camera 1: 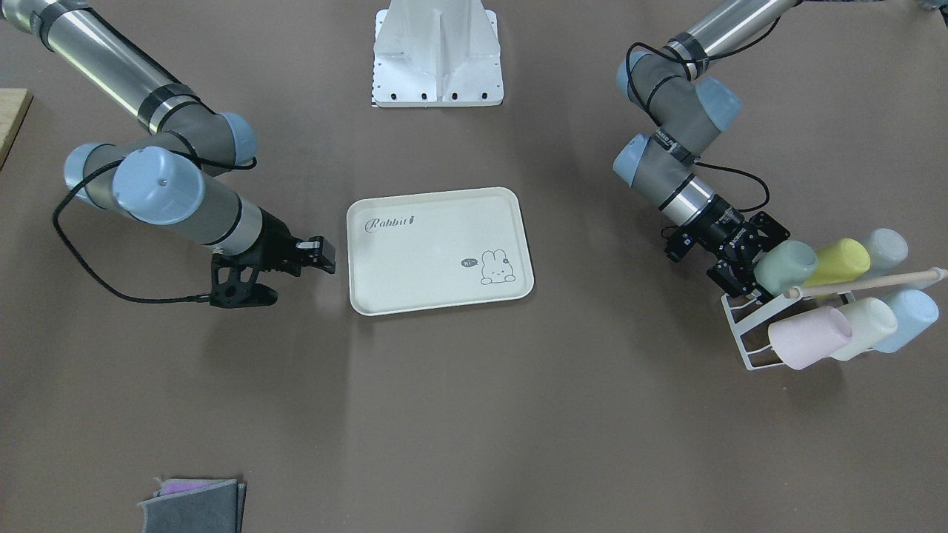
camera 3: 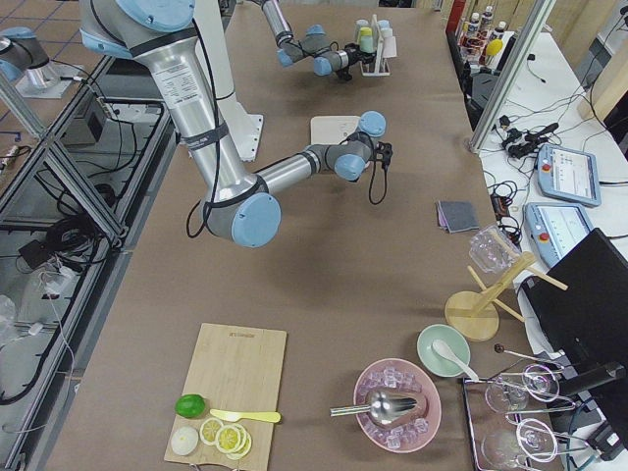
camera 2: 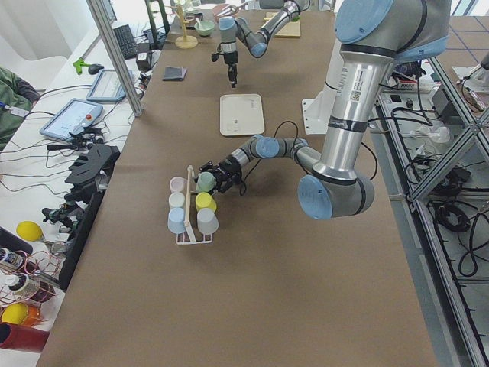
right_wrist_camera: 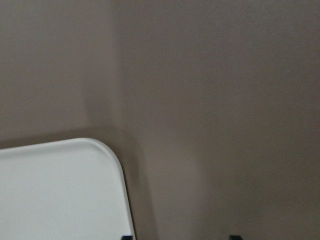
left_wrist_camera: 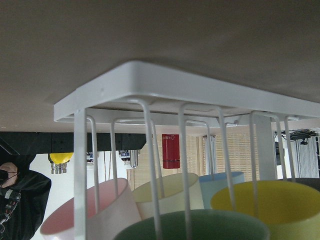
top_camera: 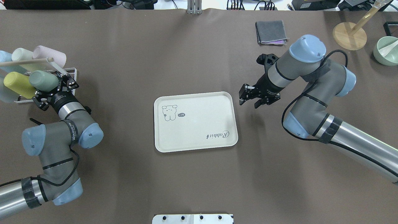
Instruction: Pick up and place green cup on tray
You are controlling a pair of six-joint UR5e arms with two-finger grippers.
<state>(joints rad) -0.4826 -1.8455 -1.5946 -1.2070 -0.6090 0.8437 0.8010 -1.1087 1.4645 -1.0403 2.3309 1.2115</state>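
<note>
Overhead exterior shot: the small mint-green plastic cup [top_camera: 43,81] is over on the white wire rack [top_camera: 73,72], well apart from the cream rectangular plastic tray [top_camera: 196,124]. Looks like the left gripper [top_camera: 52,89] is spread wide around the cup's end, and the right gripper [top_camera: 249,99] hangs released just beside the tray.
</note>
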